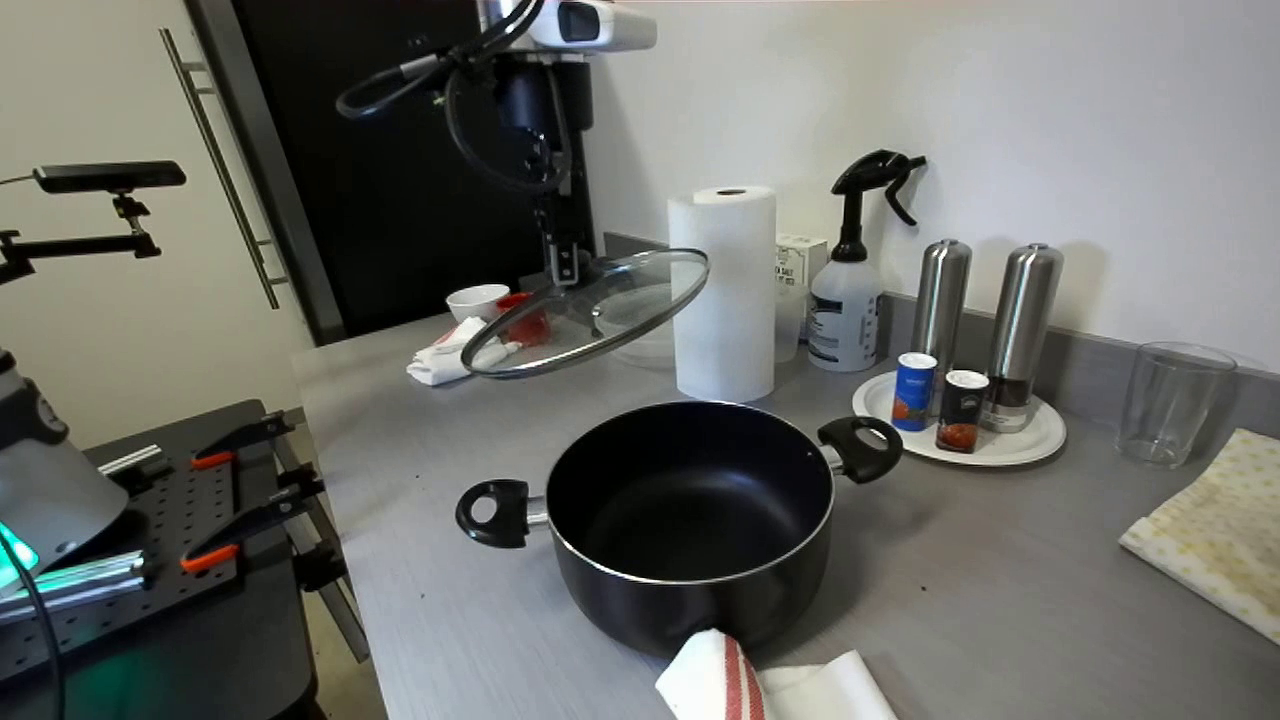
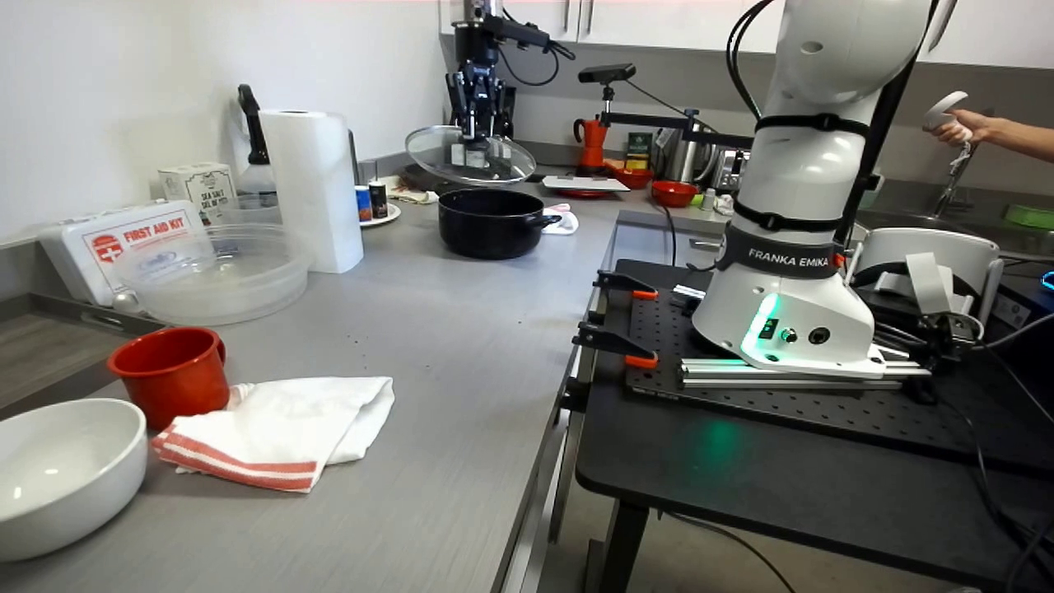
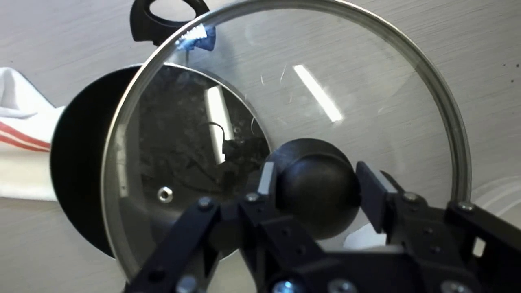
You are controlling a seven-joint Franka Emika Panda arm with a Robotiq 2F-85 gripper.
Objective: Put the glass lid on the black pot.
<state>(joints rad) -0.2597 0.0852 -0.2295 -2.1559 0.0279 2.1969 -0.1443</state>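
My gripper is clamped on the knob of the lid, a finger on each side. I hold the lid tilted in the air, higher than the pot and apart from it; in my wrist view it overlaps part of the pot's mouth. The pot stands uncovered on the counter, a towel just beside it. In both exterior views a paper roll and a plate with small cans on it stand on the same counter.

My arm is white: black straps, black band reading FRANKA EMIKA, green-lit base, black cables. My gripper is black, silvery screws.
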